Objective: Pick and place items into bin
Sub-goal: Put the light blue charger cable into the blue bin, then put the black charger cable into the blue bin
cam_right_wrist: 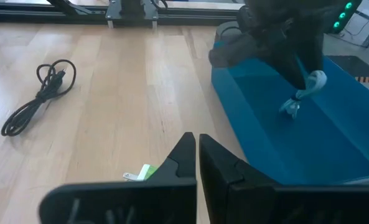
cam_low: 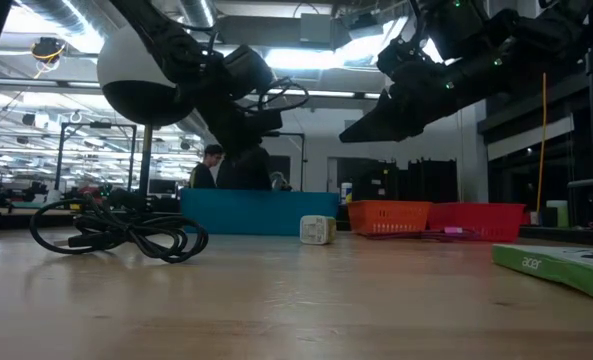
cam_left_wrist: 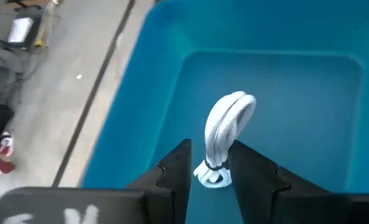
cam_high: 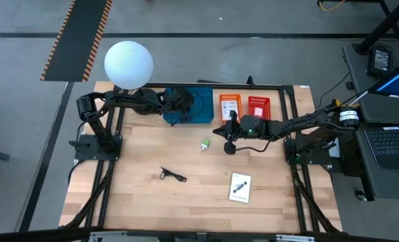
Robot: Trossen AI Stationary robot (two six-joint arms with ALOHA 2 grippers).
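One white coiled cord (cam_left_wrist: 224, 134) hangs between the fingers of the left gripper (cam_left_wrist: 210, 169) above the inside of the single blue bin (cam_left_wrist: 296, 93). The fingers stand a little apart on either side of the coil, and it cannot be told whether they are gripping it. The right wrist view shows the same cord (cam_right_wrist: 302, 94) dangling under that gripper over the bin (cam_right_wrist: 333, 137).

Three loose items lie on the wooden table (cam_high: 138, 202). One black cable piece (cam_high: 171, 175) sits coiled toward the front left, one small green lump (cam_high: 205, 143) lies near the middle just in front of the bin (cam_high: 202, 107), and one white printed card (cam_high: 240, 187) lies toward the front right, well apart from the others. In the low view the card is nearest, and its edge shows at the right.

Two small baskets stand beside the bin along the back edge: one orange basket (cam_high: 230, 107) holding a white card, and one red basket (cam_high: 259, 107) to its right.

Two arms are in view. The right gripper (cam_high: 230, 128) hovers above the table between the green lump and the baskets, with its fingers together and nothing between them (cam_right_wrist: 195, 155).

One white globe lamp (cam_high: 128, 64) stands at the table's back left corner.

A person (cam_low: 206, 165) shows in the room beyond the table.
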